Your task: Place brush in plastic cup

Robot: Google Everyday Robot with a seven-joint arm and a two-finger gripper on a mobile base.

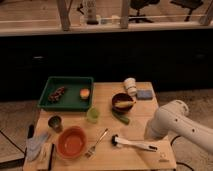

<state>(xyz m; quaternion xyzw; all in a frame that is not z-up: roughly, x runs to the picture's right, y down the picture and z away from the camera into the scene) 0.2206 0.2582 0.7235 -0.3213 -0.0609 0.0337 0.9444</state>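
Brush point(132, 144) near front edge of table point(125, 161), pincer point(151, 142) at its right end, grip unclear

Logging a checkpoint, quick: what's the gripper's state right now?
Gripper: cannot be told. It is low at the right side of the table, just above the handle end of the brush, which lies flat there.

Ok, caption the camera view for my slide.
Brush lies on the table, fork alongside; gripper sits by the handle end.
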